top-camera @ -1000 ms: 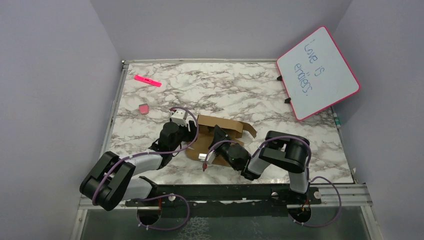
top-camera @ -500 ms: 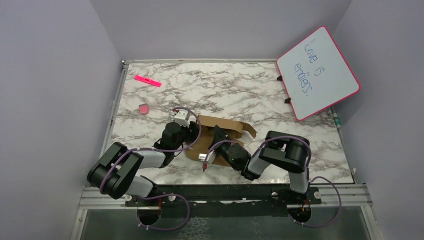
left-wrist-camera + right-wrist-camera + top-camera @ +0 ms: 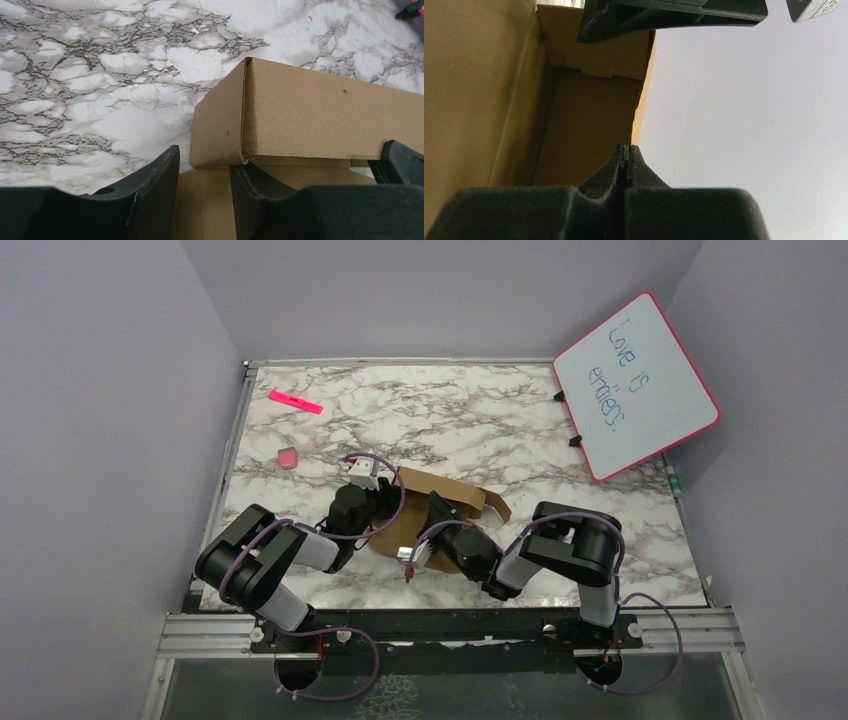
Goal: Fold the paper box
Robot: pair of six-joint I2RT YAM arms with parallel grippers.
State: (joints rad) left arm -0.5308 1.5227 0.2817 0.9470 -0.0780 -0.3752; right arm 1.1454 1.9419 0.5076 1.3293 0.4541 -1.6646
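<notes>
Found paper box (image 3: 445, 502) on the marbled tabletop (image 3: 520, 430), near the middle, flanked by both arms. Partly folded: one long wall upright, a short end wall turned at the corner, base panel flat, a loose flap sticking out on the right.

Checked left jaws from the wrist view: apart, fingers (image 3: 145, 195) low over the base panel, end wall of the paper box (image 3: 320, 115) just beyond the tips. Nothing seen pinched.

Checked right jaws: pressed together, fingers (image 3: 611, 172) inside the paper box (image 3: 484, 90), tips just beside a wall's edge. Cannot tell whether touching it.

Also logged: pink marker (image 3: 295, 401) and pink eraser (image 3: 287, 457) far left, well apart from the paper box; pink-framed whiteboard (image 3: 635, 385) leaning at far right.
</notes>
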